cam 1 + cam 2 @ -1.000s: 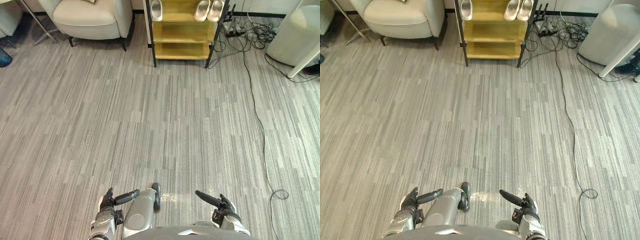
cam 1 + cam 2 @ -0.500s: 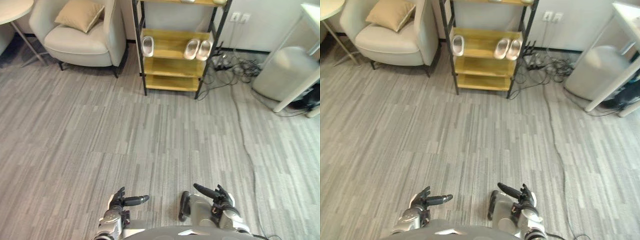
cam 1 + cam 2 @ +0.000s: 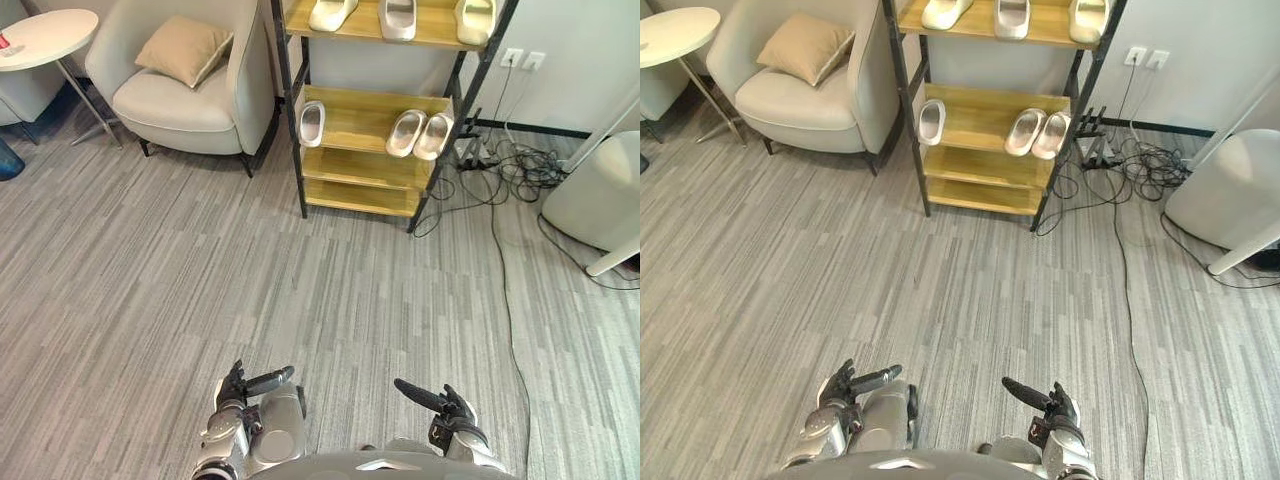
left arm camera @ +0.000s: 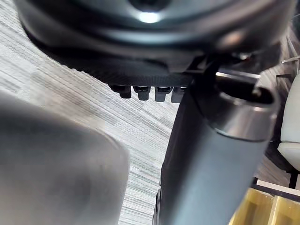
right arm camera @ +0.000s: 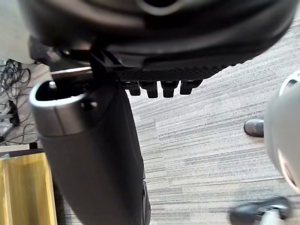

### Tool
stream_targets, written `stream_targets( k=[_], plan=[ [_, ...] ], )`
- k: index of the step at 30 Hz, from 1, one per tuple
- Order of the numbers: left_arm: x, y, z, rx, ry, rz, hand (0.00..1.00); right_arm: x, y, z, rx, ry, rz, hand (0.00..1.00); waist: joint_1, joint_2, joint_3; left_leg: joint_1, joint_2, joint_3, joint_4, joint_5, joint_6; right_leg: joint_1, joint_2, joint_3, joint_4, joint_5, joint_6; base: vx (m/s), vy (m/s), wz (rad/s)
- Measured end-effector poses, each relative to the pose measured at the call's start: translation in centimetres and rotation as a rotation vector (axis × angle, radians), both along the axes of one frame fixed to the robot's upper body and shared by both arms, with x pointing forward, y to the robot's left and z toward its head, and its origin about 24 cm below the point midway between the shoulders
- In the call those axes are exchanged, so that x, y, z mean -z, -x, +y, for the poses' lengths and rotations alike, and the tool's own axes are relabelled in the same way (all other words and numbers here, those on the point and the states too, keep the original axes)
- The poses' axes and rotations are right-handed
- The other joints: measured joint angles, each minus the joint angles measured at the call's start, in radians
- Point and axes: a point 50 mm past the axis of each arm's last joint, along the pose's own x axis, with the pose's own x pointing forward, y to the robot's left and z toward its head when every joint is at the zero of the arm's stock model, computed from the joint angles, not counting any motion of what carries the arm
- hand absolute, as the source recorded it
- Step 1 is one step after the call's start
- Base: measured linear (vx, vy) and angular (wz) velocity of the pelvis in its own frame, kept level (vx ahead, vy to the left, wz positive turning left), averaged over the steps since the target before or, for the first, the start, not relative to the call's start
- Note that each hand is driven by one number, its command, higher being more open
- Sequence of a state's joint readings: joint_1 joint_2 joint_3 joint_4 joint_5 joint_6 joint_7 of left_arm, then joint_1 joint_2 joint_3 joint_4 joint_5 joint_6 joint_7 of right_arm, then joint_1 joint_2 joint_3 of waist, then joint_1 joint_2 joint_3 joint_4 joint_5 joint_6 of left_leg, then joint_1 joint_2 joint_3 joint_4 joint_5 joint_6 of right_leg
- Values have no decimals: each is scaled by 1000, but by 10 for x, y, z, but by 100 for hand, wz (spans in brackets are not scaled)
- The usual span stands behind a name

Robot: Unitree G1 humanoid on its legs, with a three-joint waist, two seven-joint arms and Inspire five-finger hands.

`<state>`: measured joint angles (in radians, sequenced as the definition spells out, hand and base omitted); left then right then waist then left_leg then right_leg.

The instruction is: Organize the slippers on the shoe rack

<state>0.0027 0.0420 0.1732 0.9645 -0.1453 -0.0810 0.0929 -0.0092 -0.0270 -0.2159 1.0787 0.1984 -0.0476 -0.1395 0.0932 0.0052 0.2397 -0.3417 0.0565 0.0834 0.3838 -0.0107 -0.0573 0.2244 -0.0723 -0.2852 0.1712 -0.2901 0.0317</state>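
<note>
The shoe rack point(image 3: 362, 112), wooden shelves in a black frame, stands against the far wall. Three pale slippers point(image 3: 398, 18) lie on its upper shelf. On the shelf below, a single slipper point(image 3: 311, 122) lies at the left and a pair point(image 3: 420, 134) at the right. The two lowest shelves point(image 3: 358, 168) are bare. My left hand point(image 3: 238, 390) and right hand point(image 3: 442, 406) hang low near my body, far from the rack. Both are open and hold nothing, with thumbs pointing inward. In the wrist views the left thumb point(image 4: 206, 154) and right thumb point(image 5: 93, 150) stretch out over the carpet.
A cream armchair point(image 3: 190, 90) with a tan cushion point(image 3: 183, 48) stands left of the rack, a round side table point(image 3: 45, 35) beyond it. Tangled cables and a power strip point(image 3: 500, 160) lie right of the rack, next to a white rounded object point(image 3: 600, 195). One cable point(image 3: 510, 300) runs along the carpet.
The whole view has shifted, bringing the rack's upper shelf and its slippers into sight. Both hands stay low and empty, as before.
</note>
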Motion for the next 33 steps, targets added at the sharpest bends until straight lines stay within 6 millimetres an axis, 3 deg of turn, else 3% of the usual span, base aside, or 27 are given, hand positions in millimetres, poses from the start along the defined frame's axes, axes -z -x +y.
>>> stream_targets(
  k=[1,2,5,6,7,8,9,11,12,14,15,17,18,19,23,25,26,28,31,33],
  plan=[
    [-1,-3,2,14,-11,-4,100,2,0,8,-11,-21,10,100,5,-30,3,25,-31,21,-17,8,52,20,-21,28,-25,-1,11,657,213,-24],
    [-1,-5,4,28,-21,-3,100,2,-3,12,-19,-33,6,100,-5,-43,-1,14,-50,22,13,-36,77,21,-37,52,-29,26,24,642,202,0],
    [0,-3,6,32,-23,18,100,2,-1,12,-10,-36,10,100,2,-47,-3,57,-65,37,82,-139,114,-13,-76,115,160,36,46,428,149,-2],
    [1,-1,6,40,-24,27,100,2,-2,12,-13,-36,7,100,3,-46,-4,95,-67,46,72,-161,122,-60,-95,138,303,60,85,542,186,-17],
    [3,3,7,66,-36,45,100,1,-4,12,-18,-41,-4,100,-6,-51,-6,160,-80,41,49,-189,131,-162,-124,181,573,152,174,427,128,-3],
    [4,4,7,81,-42,56,100,0,-5,11,-22,-38,-11,100,-13,-54,-7,189,-85,37,38,-202,131,-214,-137,189,702,157,181,486,100,16],
    [5,7,6,86,-42,75,100,-2,-8,8,-26,-26,-31,100,-21,-53,-6,247,-90,28,18,-215,137,-293,-159,167,862,140,151,306,21,18],
    [7,10,4,83,-40,85,100,-5,-12,5,-31,-11,-62,100,-38,-50,-7,311,-90,8,-25,-217,137,-354,-177,115,932,107,97,350,-4,29],
    [8,13,4,80,-38,92,100,-7,-14,5,-32,-4,-81,100,-46,-41,-4,367,-82,-12,-68,-217,137,-403,-179,70,906,86,64,395,-59,37],
    [8,13,3,78,-34,92,100,-8,-15,4,-31,0,-88,100,-46,-40,-4,431,-64,-20,-110,-217,137,-439,-168,34,787,57,50,389,-131,26],
    [9,15,2,75,-32,97,100,-8,-15,4,-30,0,-89,100,-47,-32,-6,472,-40,-42,-141,-229,118,-471,-137,22,610,53,41,374,-199,34],
    [9,17,3,76,-34,102,100,-7,-15,5,-32,-3,-84,100,-49,-41,-9,486,-26,-65,-158,-250,82,-490,-93,59,351,92,56,260,-194,39],
    [9,18,5,76,-38,105,100,-6,-13,4,-30,-5,-73,100,-50,-47,-8,495,-27,-75,-161,-261,65,-490,-85,76,281,168,45,255,-214,24],
    [12,22,1,64,-23,127,100,-5,-8,-4,-29,11,-44,100,-47,-17,-19,518,5,-96,-176,-276,47,-476,-52,70,285,190,-3,342,-273,18],
    [15,28,-7,44,5,140,100,-2,1,-14,18,20,-13,100,-54,25,-25,524,50,-119,-132,-270,31,-448,-21,29,319,95,-37,380,-262,18],
    [15,27,-8,32,20,128,100,-1,8,-15,27,22,-3,100,-59,35,-29,401,92,-135,181,-256,-29,-346,11,-22,247,75,-52,411,-288,53],
    [13,25,-5,16,19,114,100,-1,11,-14,27,24,-3,100,-59,36,-27,326,118,-133,357,-210,-57,-296,25,-41,216,67,-60,382,-255,51],
    [9,18,-3,10,17,75,100,0,15,-13,20,22,2,100,-46,29,-22,184,170,-88,629,-219,-49,-176,57,-68,137,58,-69,281,-125,35],
    [5,11,-3,21,10,42,100,-1,13,-10,35,9,-12,100,-40,21,-21,97,166,-27,575,-258,-34,-101,55,-70,72,64,-60,248,-11,5],
    [4,8,-4,25,9,34,100,-1,8,-7,34,3,-23,100,-40,14,-16,76,110,-15,314,-267,-30,-61,32,-66,39,69,-45,318,156,-6]
  ],
)
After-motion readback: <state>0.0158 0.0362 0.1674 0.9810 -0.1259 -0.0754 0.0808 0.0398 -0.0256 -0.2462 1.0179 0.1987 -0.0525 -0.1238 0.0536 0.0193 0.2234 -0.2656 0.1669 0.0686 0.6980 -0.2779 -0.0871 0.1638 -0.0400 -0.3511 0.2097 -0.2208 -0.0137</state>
